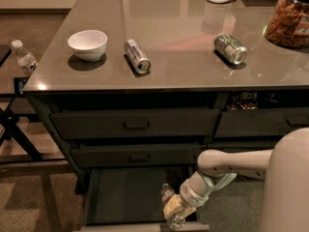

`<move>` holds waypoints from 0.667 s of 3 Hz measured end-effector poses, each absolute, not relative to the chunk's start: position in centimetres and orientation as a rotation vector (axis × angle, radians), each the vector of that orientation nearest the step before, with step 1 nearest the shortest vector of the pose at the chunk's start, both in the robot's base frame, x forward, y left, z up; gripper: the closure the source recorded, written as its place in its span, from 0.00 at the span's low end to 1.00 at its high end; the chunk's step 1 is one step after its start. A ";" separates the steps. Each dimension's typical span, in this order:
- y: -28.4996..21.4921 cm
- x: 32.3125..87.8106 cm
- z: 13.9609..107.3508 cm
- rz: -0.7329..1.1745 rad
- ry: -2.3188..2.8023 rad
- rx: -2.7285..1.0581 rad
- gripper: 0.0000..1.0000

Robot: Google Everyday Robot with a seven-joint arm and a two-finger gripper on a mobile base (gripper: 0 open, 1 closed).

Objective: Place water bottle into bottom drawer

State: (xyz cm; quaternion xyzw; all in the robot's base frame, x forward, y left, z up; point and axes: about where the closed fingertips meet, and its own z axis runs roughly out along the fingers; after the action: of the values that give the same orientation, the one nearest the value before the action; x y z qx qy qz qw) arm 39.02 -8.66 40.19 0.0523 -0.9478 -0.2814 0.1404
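The bottom drawer [123,197] stands pulled open under the counter, its dark flat floor showing. The water bottle [168,196], clear with a ribbed body, lies low inside the drawer at its right front corner, near the pale front rim. My gripper [175,210] reaches down from the right on a white arm and is shut around the bottle's middle, its yellowish fingers [170,210] wrapped over it. The bottle's lower end shows by the front rim.
On the counter are a white bowl [87,43], a silver can [137,55] and a green can [230,48], both lying down, and a snack jar [289,18]. A small light-labelled bottle [24,58] stands at the left. Two closed drawers [135,124] are above.
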 end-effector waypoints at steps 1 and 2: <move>-8.2 38.9 39.1 -0.831 -2.721 0.136 1.00; -6.8 39.8 35.8 -0.886 -2.715 0.082 1.00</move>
State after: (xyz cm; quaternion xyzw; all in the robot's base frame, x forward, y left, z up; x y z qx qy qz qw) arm 39.81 -6.76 35.76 0.0285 -0.9407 -0.3069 0.1419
